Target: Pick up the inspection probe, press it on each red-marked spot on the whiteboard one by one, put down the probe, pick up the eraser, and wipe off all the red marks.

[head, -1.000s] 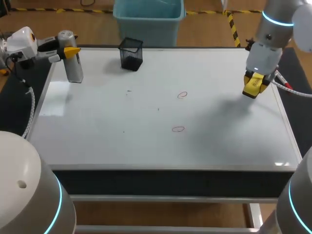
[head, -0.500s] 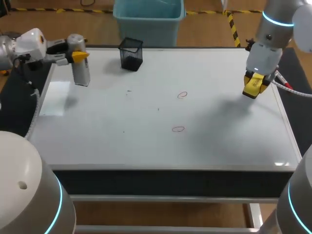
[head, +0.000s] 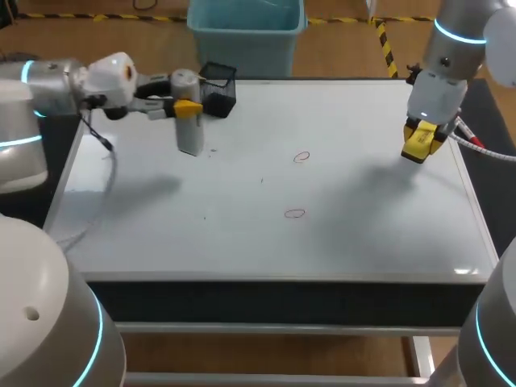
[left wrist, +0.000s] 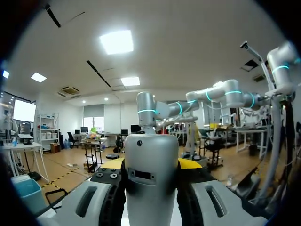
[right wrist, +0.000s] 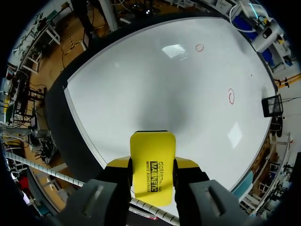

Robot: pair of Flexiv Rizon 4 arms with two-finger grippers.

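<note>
My left gripper (head: 187, 106) is shut on the silver cylindrical probe (head: 189, 125), which hangs upright over the far left part of the whiteboard (head: 161, 234). In the left wrist view the probe (left wrist: 151, 181) fills the gap between the yellow tips. Two small red rings are drawn on the board, one (head: 301, 157) near the middle and one (head: 295, 214) nearer the front; both lie to the right of the probe. Over the board's far right side, my right gripper (head: 422, 143) is shut on the yellow eraser (right wrist: 151, 167). The red rings (right wrist: 200, 47) (right wrist: 231, 96) lie well to the left of it.
A black mesh cup (head: 218, 89) stands on the board's far edge, just behind and to the right of the probe. The board's dark frame (head: 282, 294) runs along the front edge.
My left arm has swung to the right with the probe, from the board's far left corner to a spot beside the mesh cup. The right arm and eraser have stayed put.
</note>
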